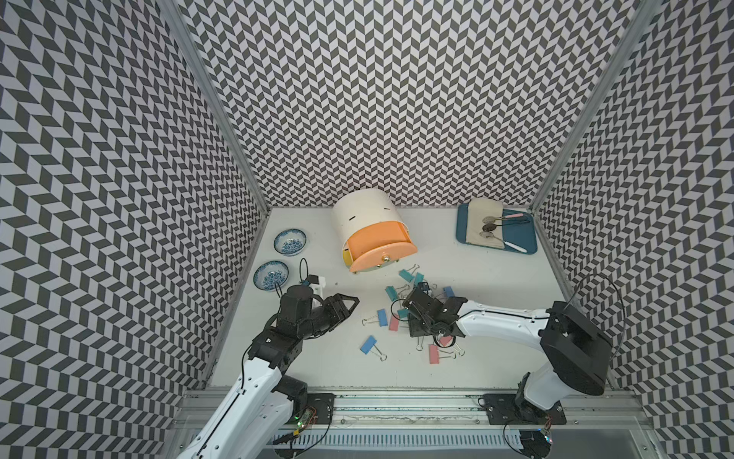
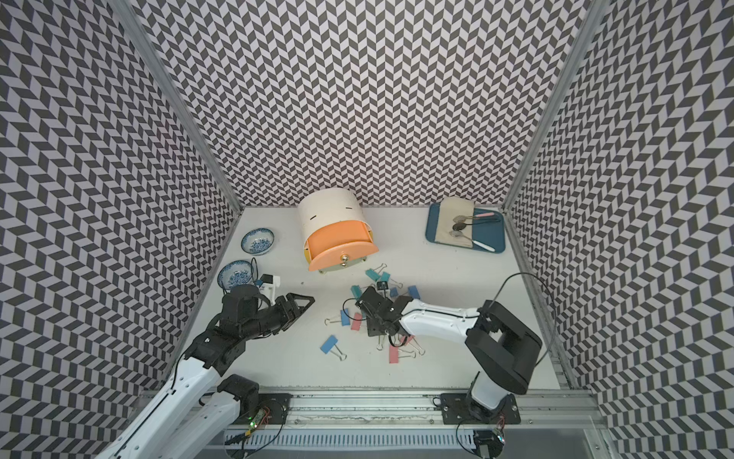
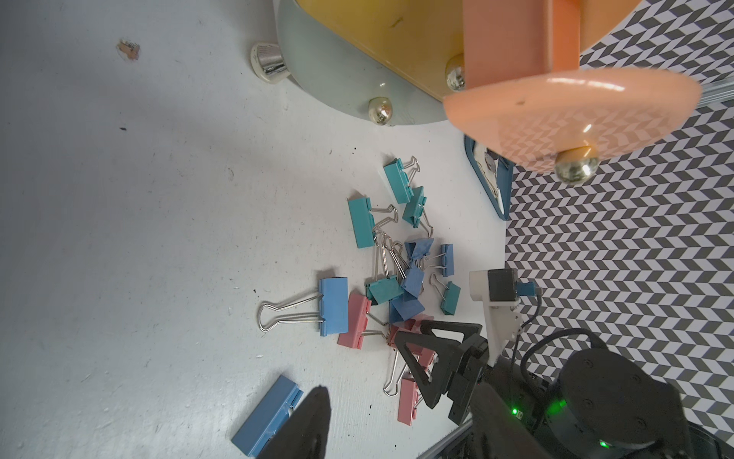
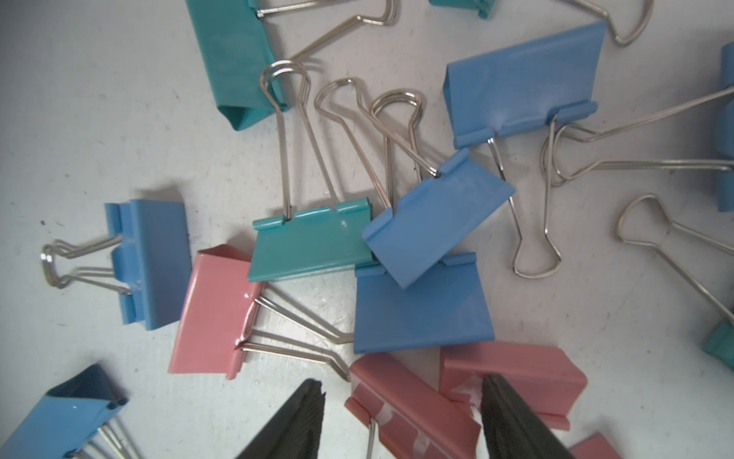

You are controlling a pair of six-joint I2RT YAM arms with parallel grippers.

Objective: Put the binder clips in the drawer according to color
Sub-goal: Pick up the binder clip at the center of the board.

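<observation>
The binder clips, pink, blue and teal with wire handles, lie loose in front of the drawer point(image 1: 361, 210), a cream cabinet. Its salmon top drawer point(image 1: 377, 242) stands pulled out; the yellow point(image 3: 377, 28) and grey-green point(image 3: 337, 79) fronts are shut. My right gripper point(image 1: 417, 328) hangs low over the pile, open. In the right wrist view a pink clip point(image 4: 413, 417) with pale patches lies between its fingertips, and one finger rests by a second pink clip point(image 4: 516, 369). My left gripper point(image 1: 351, 309) hovers open and empty left of the pile, above a blue clip point(image 3: 266, 417).
Two blue-and-white bowls point(image 1: 290, 241) point(image 1: 271, 275) sit at the table's left edge near the left arm. A blue tray point(image 1: 460, 230) with a cloth and spoons stands at the back right. Patterned walls close in the table on three sides.
</observation>
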